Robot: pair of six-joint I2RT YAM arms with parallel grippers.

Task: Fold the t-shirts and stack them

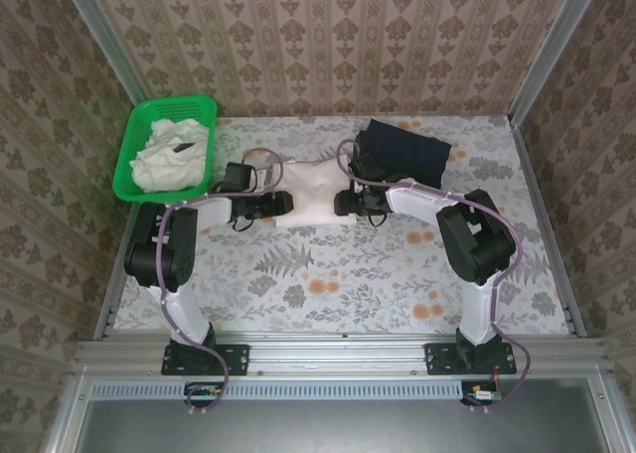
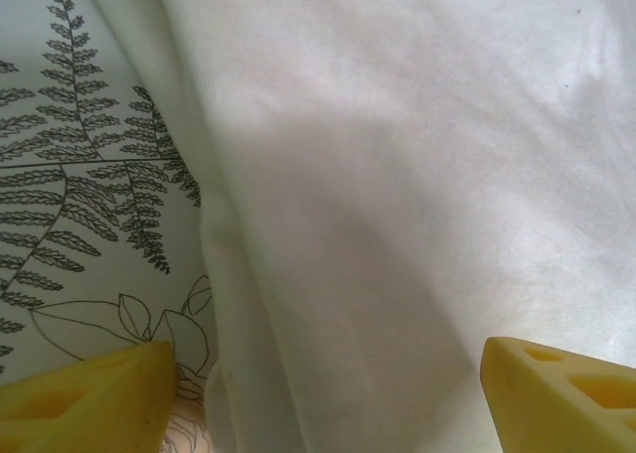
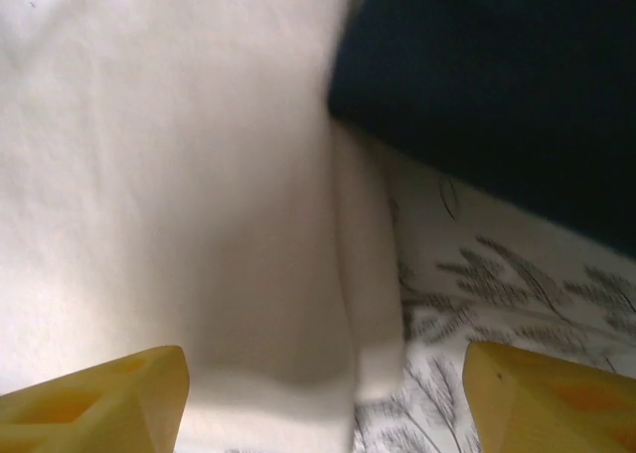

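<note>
1. off-white t-shirt (image 1: 310,187) lies flat on counter (image 1: 328,274), centre toward 12 o'clock.
2. left hand (image 1: 284,203) at its 9 o'clock edge, fingers wide apart, gripping nothing.
3. right hand (image 1: 343,201) at its 3 o'clock edge, also wide, empty.
4. more t-shirts (image 1: 167,153) in green basket (image 1: 126,160) at 10 o'clock; dark cloth (image 1: 405,147) at 1 o'clock.

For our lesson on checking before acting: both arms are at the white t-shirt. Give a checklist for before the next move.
1. Left gripper open, straddling the left edge of the t-shirt: ok.
2. Right gripper open, straddling its right edge: ok.
3. Cloth gripped by either gripper: not ok.
4. Dark garment apart from the t-shirt: cannot tell.
5. Green basket clear of both grippers: ok.
</note>
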